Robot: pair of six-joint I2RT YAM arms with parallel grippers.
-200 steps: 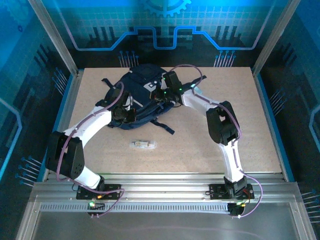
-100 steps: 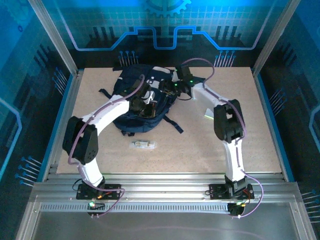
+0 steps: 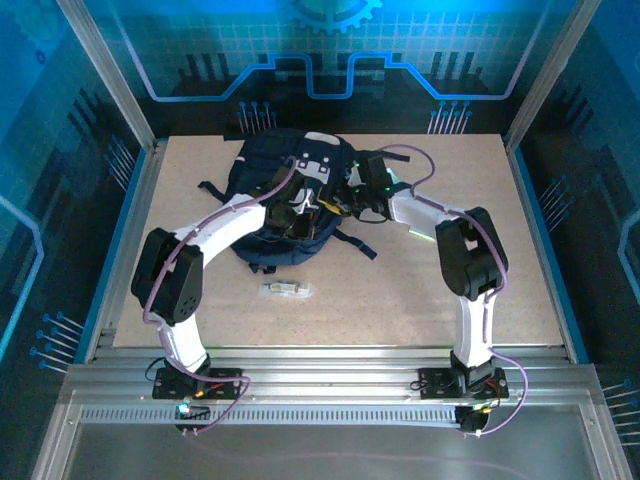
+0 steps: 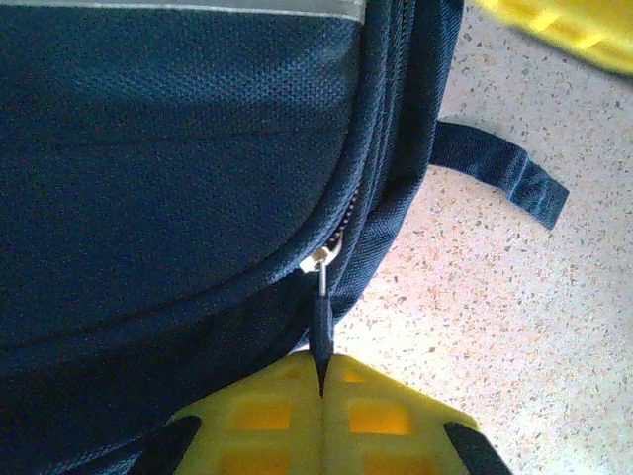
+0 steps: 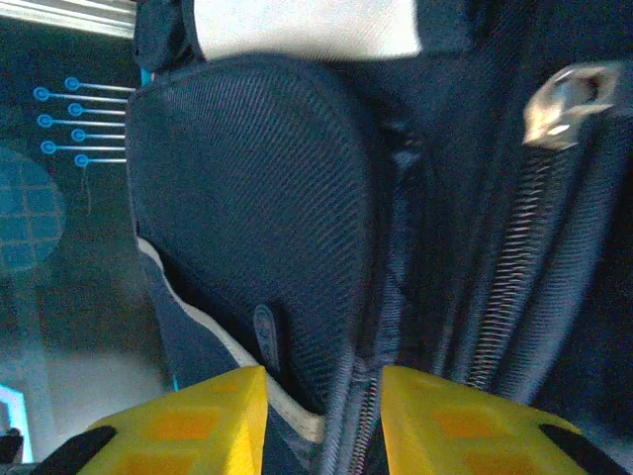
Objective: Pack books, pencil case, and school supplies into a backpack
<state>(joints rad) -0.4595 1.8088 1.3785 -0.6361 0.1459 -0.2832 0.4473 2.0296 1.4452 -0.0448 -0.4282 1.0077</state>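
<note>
The dark navy backpack (image 3: 275, 165) lies at the back middle of the table. My left gripper (image 3: 290, 215) rests at its near edge. In the left wrist view the left gripper (image 4: 321, 381) is shut on the black zipper pull (image 4: 321, 327) of the backpack (image 4: 178, 148). My right gripper (image 3: 352, 197) is at the bag's right side. Its jaws (image 5: 324, 396) stand apart astride a zipper edge of the backpack (image 5: 257, 178). A short clear tube (image 3: 286, 289) lies on the table in front of the bag. The books and the pencil case are out of view.
A black strap (image 4: 499, 168) trails from the bag onto the speckled tabletop (image 3: 400, 300). A thin lime-green sliver (image 3: 414, 231) shows beside the right forearm. Metal frame posts and blue walls ring the table.
The backpack has stayed roughly in place. The left arm swung right, over the bag's near edge. The right gripper went from shut to apart and moved along the bag's right side.
</note>
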